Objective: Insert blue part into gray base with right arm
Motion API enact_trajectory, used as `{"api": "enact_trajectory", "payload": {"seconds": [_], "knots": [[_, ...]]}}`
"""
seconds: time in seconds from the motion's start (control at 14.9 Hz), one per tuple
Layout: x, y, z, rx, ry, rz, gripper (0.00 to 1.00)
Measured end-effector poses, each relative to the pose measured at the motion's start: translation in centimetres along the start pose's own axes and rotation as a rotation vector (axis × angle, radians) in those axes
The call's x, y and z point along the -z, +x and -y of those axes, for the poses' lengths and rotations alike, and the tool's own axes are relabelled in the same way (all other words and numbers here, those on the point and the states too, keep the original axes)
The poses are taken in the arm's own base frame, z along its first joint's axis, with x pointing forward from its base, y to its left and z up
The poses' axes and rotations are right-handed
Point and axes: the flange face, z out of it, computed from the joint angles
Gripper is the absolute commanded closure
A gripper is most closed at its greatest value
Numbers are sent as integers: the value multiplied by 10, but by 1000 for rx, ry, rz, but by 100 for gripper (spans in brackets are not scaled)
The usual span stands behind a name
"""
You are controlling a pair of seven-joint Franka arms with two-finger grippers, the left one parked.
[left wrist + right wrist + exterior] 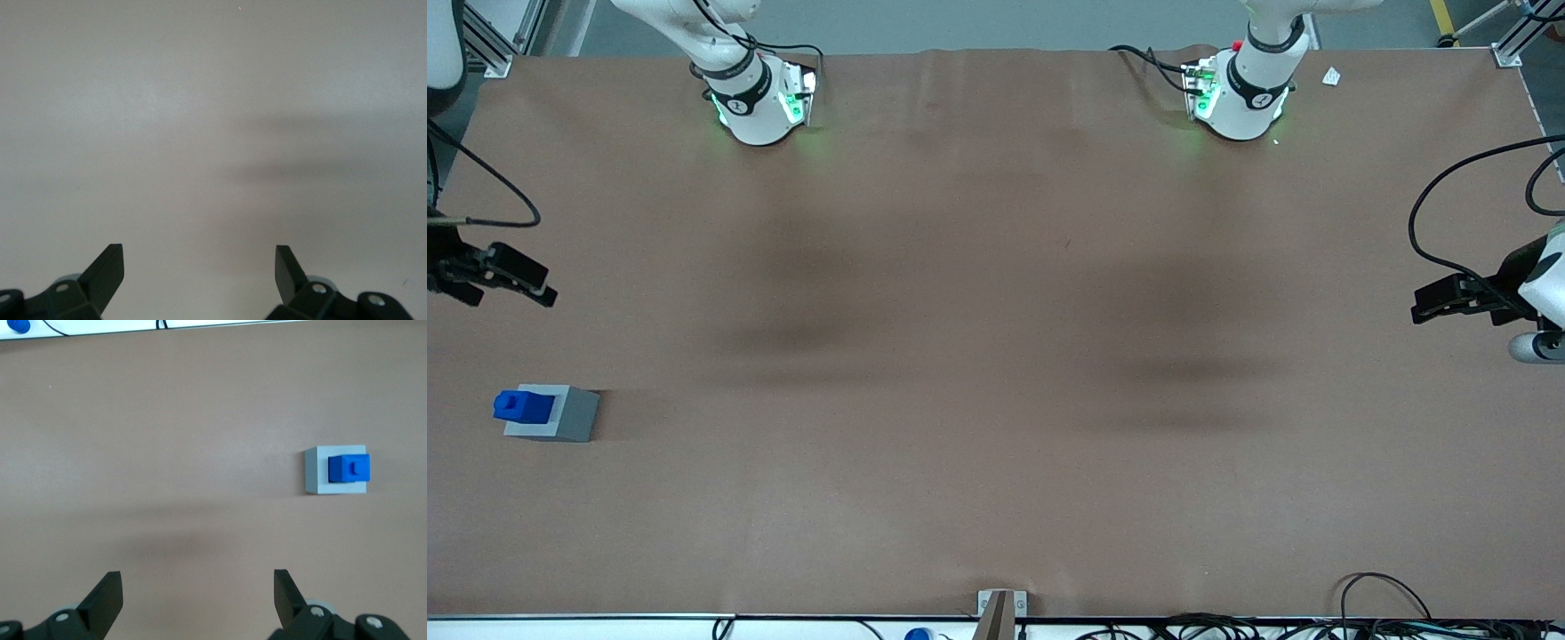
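Front view high overhead; wrist views face brown table (pixel 996 356)

You won't find any readable text, labels, numbers or brand marks on anything here, robot bases included.

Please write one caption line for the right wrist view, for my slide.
Open hand of the right arm hangs above the brown table, apart from the blue part sitting on the gray base.

blue part (pixel 523 406) in gray base (pixel 560 416), hand (pixel 511 277) apart
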Motion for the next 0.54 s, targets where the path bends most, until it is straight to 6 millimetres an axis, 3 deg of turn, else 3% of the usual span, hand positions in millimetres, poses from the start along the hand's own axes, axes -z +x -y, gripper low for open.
{"api": "enact_trajectory", "payload": {"seconds": [0.27, 0.54], "knots": [[16, -26, 1, -2, 0, 9, 0], [21, -31, 1, -2, -1, 8, 0]]}}
